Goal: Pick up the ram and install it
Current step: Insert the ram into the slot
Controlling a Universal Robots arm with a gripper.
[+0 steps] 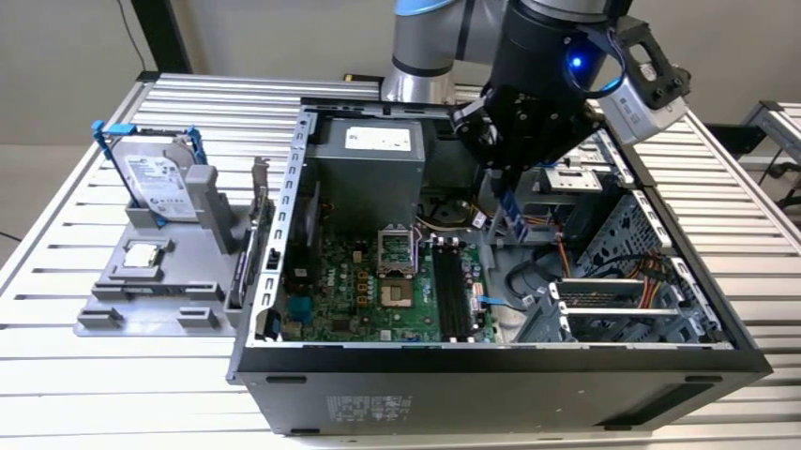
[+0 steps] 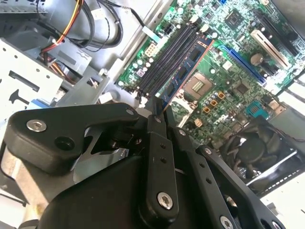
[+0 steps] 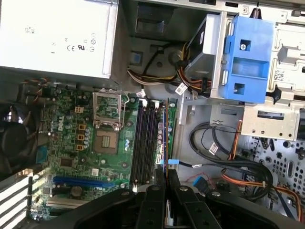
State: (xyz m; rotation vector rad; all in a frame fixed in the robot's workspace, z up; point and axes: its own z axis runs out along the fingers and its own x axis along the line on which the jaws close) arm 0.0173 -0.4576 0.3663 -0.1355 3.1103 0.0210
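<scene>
Okay, quick pass from my remote seat. The open computer case [image 1: 501, 361] lies on its side on the slatted table [image 1: 75, 394], with the green motherboard [image 1: 344, 281] flat in its floor. The gripper [image 1: 507, 186] hangs inside the case, over the board's edge on the exterior view's right. Its fingers are pinched narrow on one end of the ram [image 1: 511, 223], so the stick hangs down and is clear of the board, not seated.

In the second wrist view the ram [image 2: 187, 70] runs out from the fingertips over the black memory slots [image 2: 167, 52], roughly along their line. In the first wrist view it [image 3: 164, 138] is edge-on, just beside the slots [image 3: 144, 140].

My call for doing this step well:
- Hold the stick parallel to one slot.
- Keep the stick square to the board.
- Match the notch.
- Press evenly and straight down.

I cannot tell whether the slot latches are open.

Around it:
- The grey power supply [image 1: 370, 173] sits at the far end of the case, and the arm is close to it.
- Orange and black cables [image 1: 564, 258] loop on the exterior view's right.
- A thin cable with a blue tab [image 3: 172, 162] lies just beside the slots. I judge it the likeliest snag.
- The empty CPU socket [image 1: 394, 286] is on the slots' other side.

Outside the case, on the exterior view's left and well apart:
- a hard drive [image 1: 157, 183] standing in a blue-trimmed frame
- a processor chip [image 1: 144, 254] on a grey fixture [image 1: 119, 305]
</scene>
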